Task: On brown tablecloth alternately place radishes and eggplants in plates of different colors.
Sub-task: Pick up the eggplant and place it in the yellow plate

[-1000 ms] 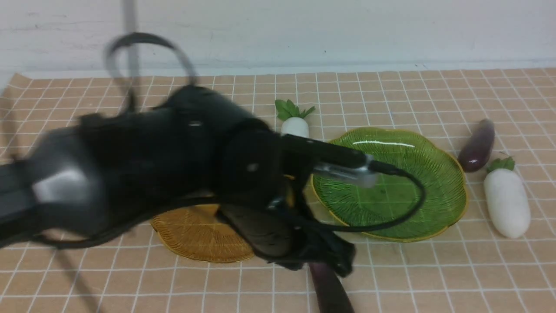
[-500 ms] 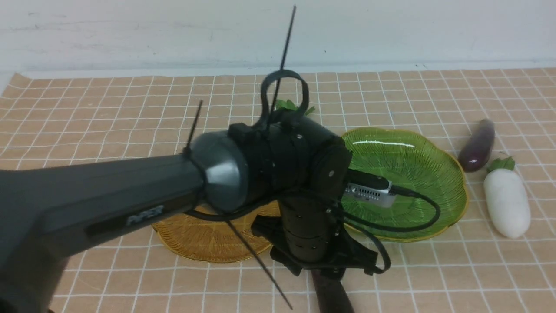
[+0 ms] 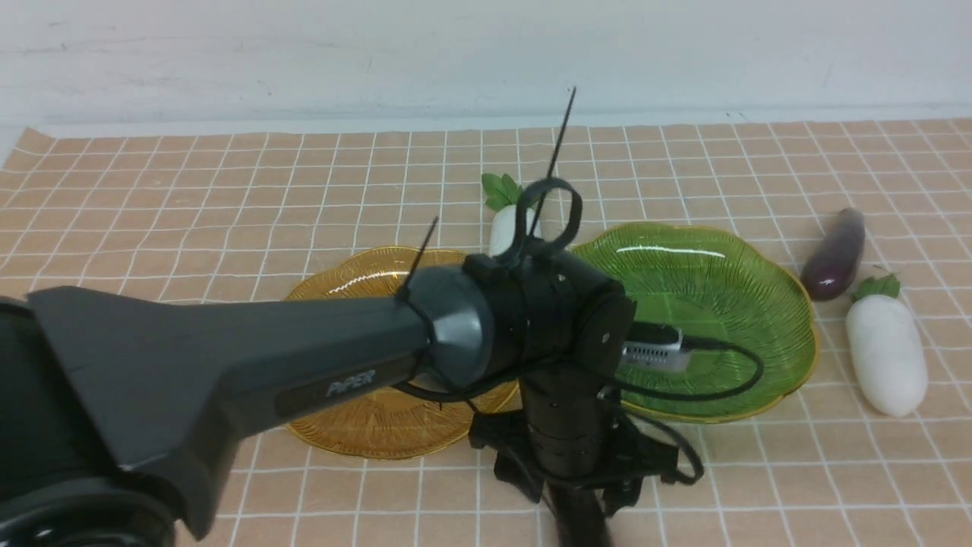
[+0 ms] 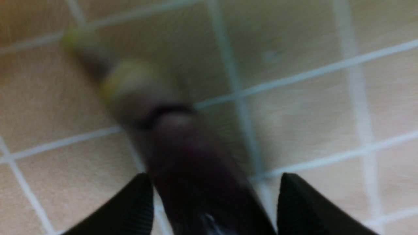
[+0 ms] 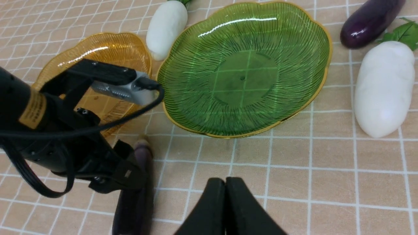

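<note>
On the brown tablecloth a dark purple eggplant lies near the front edge, in front of both plates. My left gripper points down over it, open. In the left wrist view the eggplant runs between the spread fingers, with a gap on one side. The amber plate and the green plate are both empty. One radish lies behind the plates. A second eggplant and radish lie at the right. My right gripper hovers shut over bare cloth.
The left arm's long grey link crosses the lower left of the front view and hides part of the amber plate. Its camera cable loops over the green plate. A white wall bounds the far side.
The left arm has swung in and settled lower over the front eggplant, and its jaws have opened. More of the amber plate shows now. The vegetables and plates have not moved.
</note>
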Tool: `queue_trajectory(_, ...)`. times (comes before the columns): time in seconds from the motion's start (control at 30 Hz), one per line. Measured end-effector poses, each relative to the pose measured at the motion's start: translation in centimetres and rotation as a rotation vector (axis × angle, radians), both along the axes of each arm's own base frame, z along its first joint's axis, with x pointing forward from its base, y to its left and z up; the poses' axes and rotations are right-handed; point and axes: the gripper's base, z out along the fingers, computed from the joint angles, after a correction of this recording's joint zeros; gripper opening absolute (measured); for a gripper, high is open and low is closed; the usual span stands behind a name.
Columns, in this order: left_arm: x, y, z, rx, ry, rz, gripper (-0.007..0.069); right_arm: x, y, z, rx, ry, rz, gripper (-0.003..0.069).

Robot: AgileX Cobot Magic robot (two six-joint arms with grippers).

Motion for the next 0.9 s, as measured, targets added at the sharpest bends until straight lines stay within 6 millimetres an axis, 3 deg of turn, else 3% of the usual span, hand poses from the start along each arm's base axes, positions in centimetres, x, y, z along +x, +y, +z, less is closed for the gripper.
queue_trajectory(0.17, 0.0, 0.1, -0.7, 0.024, 0.016, -0.004, 0.0331, 0.0, 0.0, 0.0, 0.0, 0.0, 0.0, -0.0015)
queue_trajectory(0.2, -0.1, 0.1, -0.7, 0.026, 0.015, -0.025, 0.0268, 0.0, 0.0, 0.0, 0.0, 0.0, 0.0, -0.0015)
queue_trajectory(0.37, 0.0, 0.2, 0.5, 0.05, 0.006, -0.114, 0.0242, 0.0, 0.0, 0.0, -0.003, 0.0, 0.0, -0.0015)
queue_trajectory(0.53, 0.9, 1.3, 8.2, 0.037, -0.129, -0.181, 0.0242, 0.4, 0.1, 0.1, 0.016, 0.008, -0.002, -0.0015)
queue_trajectory(0.6, 1.7, 3.0, 11.5, 0.042, -0.188, -0.164, 0.0242, 1.1, 0.1, 0.2, 0.007, 0.051, 0.008, -0.0015)
queue_trajectory(0.7, 5.2, 8.1, 15.7, 0.044, -0.309, -0.073, 0.0242, 2.3, 0.0, 0.9, -0.022, 0.107, 0.02, -0.0015)
queue_trajectory(0.77, 7.3, 11.7, 15.9, 0.075, -0.312, -0.004, 0.0242, 3.6, -0.1, 1.9, -0.042, 0.131, 0.022, -0.0015)
queue_trajectory(0.83, 9.2, 14.8, 14.8, 0.107, -0.278, 0.06, 0.0242, 5.3, -0.1, 3.0, -0.041, 0.15, 0.015, -0.0015)
queue_trajectory(0.9, 10.4, 16.4, 13.7, 0.119, -0.246, 0.092, 0.0242, 6.4, -0.2, 3.3, -0.051, 0.164, 0.01, -0.0015)
